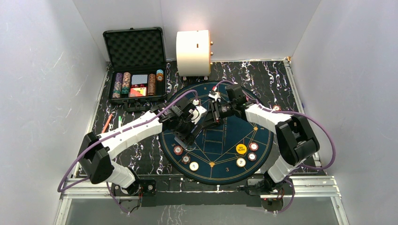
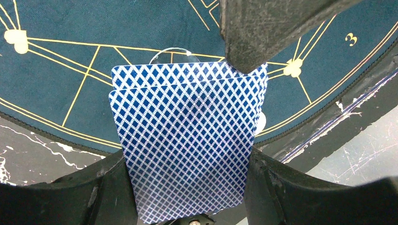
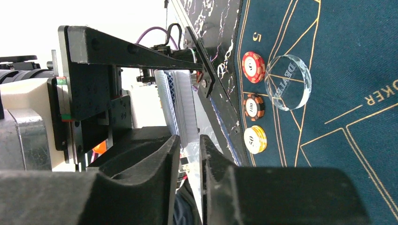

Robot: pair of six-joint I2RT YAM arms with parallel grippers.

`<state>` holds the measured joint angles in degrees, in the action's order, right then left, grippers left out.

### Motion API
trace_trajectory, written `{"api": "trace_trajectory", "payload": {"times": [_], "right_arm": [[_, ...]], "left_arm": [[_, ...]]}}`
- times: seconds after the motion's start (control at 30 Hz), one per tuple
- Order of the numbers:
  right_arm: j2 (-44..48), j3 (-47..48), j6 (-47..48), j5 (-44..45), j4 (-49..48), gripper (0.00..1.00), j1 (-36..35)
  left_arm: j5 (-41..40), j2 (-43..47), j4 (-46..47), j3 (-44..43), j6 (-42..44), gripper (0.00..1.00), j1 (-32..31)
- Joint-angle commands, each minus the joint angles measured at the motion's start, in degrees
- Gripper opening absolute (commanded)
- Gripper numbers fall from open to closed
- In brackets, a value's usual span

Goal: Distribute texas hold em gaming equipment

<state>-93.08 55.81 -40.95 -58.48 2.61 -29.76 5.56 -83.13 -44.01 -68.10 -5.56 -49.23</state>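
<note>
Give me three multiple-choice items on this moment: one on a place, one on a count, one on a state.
1. Where does the clear dealer button lie?
A) inside the black case
B) on the blue felt mat
C) on top of the cream cylinder

2. How many chips lie in a row beside that button?
A) one
B) three
C) five

3. What is the left claw doing?
A) standing open and empty
B) shut on a single chip
C) shut on the blue-backed cards

Answers:
1 B: the right wrist view shows the button flat on the felt.
2 B: a red-and-white, a dark and a cream chip line the mat's edge.
3 C: the left wrist view shows the cards clamped between its fingers.
</note>
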Motion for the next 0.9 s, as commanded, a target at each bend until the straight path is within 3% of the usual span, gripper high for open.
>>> {"api": "trace_trajectory", "payload": {"times": [0.0, 0.17, 0.43, 0.53, 0.7, 0.87], "right_arm": [[0.48, 1.63, -0.8, -0.62, -3.76, 0.26, -0.41], [0.25, 0.66, -2.62, -1.07, -6.26, 0.17, -2.03], [1.41, 0.29, -3.16, -0.1, -6.14, 0.12, -2.57], [1.69, 1.17, -0.87, 1.19, -2.98, 0.18, -2.23], [0.57, 2.35, 1.97, 1.46, -0.15, 0.46, -2.03], [-1.45, 3.61, 2.19, 0.67, -0.68, 0.62, -3.28]], "left_arm": [[1.21, 1.08, -1.25, -2.05, 0.2, 0.0, 0.36], [1.29, 0.6, -1.13, -2.13, 0.29, 0.0, 0.3], [1.47, 0.15, -1.08, -1.89, 0.64, 0.0, 0.28], [1.39, 0.21, -1.23, -1.71, 0.73, 0.0, 0.36], [1.79, 0.17, -1.43, -1.87, 0.9, 0.0, 0.37], [2.07, -0.39, -1.52, -2.45, 1.04, 0.0, 0.38]]}}
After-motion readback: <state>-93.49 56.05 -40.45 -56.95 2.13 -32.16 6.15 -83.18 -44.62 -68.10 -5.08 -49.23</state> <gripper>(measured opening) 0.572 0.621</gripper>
